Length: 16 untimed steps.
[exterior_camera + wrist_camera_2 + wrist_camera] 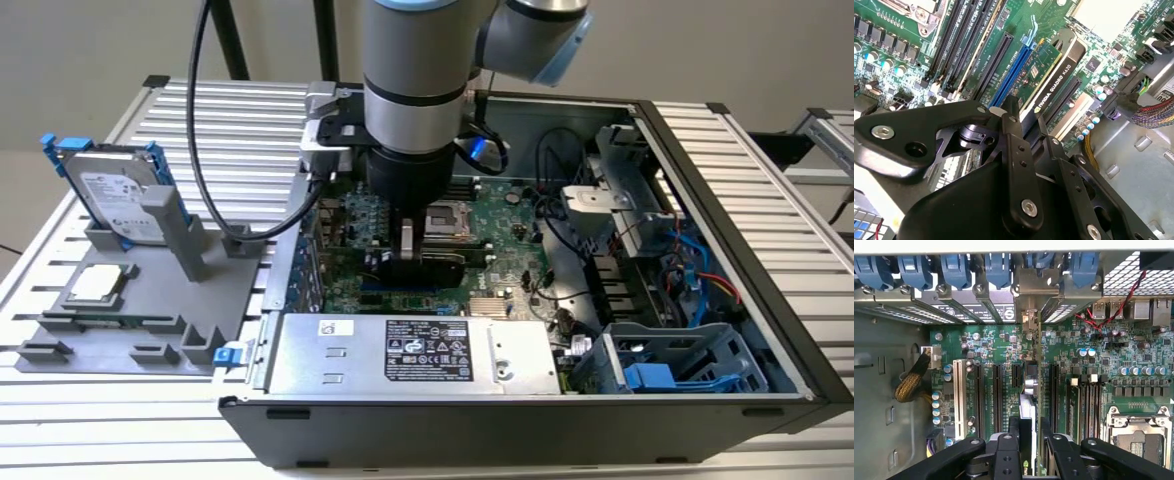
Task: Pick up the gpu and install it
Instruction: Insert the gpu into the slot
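The gpu (1054,75) stands on edge in the motherboard's blue slot (1013,70), its black shroud and a strip of green board showing. In the first wrist view the gpu (1030,385) is seen edge-on, running from its silver bracket (1029,285) at the case's rear wall to my gripper (1030,424). In the second wrist view my gripper (1025,114) straddles the card, with a black finger pressed on each face. In the exterior view my gripper (411,242) reaches down into the open case over the gpu (434,268).
A silver power supply (414,350) lies along the case's near side, with a drive cage (681,370) and loose cables (694,260) towards the exterior view's right. Outside the case, a grey fixture (134,300) carries a hard drive in a blue frame (114,195). The CPU socket (1136,432) sits beside the slots.
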### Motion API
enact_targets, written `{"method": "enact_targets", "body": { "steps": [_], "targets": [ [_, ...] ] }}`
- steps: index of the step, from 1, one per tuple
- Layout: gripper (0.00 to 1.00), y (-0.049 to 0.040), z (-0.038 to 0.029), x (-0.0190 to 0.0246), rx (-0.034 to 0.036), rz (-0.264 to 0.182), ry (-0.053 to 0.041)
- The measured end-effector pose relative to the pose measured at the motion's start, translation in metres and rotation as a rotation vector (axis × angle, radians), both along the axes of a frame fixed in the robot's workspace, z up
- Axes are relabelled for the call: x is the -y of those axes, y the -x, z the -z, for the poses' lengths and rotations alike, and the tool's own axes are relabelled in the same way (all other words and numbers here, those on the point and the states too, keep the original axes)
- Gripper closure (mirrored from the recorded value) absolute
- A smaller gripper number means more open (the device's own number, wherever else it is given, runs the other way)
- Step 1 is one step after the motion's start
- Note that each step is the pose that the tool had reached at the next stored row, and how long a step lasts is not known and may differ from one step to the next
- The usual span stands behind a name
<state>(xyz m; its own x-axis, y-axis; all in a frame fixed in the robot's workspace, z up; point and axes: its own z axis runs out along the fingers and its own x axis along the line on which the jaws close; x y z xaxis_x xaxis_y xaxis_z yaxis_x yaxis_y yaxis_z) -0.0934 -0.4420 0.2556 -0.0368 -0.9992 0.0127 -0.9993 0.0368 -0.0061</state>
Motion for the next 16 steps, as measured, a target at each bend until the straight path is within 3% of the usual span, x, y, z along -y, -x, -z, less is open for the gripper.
{"method": "enact_targets", "body": {
  "steps": [16],
  "targets": [
    [1.0, 0.0015, 0.0011, -0.0038, 0.0002, 0.0, -0.0001]
  ]
}}
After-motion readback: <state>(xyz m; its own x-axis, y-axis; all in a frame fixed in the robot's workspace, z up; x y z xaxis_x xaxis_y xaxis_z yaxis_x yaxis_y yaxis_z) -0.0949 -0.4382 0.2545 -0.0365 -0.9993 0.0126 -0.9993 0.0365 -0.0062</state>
